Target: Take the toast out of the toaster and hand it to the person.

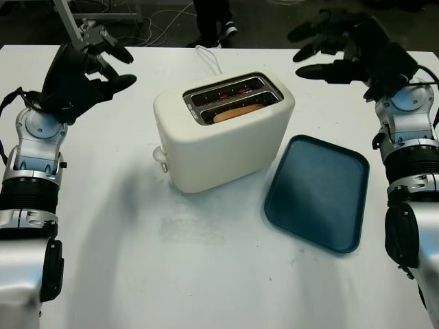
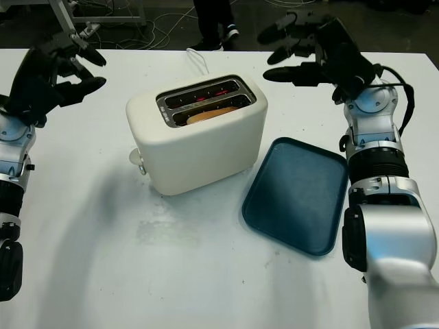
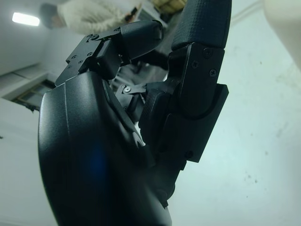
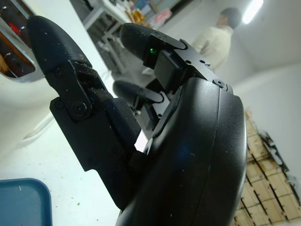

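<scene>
On the white worktop (image 1: 206,267) a cream toaster (image 1: 223,133) is seen, and the toast (image 1: 238,110) is sunk in its nearer slot, barely proud of the rim; a blue tray (image 1: 319,192) is laid just beside it. The left hand (image 1: 82,72) is raised, open and empty, well apart from the toaster; the right hand (image 2: 309,51) is held open and empty beyond the toaster's far right corner; a person's legs (image 1: 212,20) are seen past the far edge. The approach is judged barely begun; a descent over the slot and a pinch on the toast's top edge are called for.
</scene>
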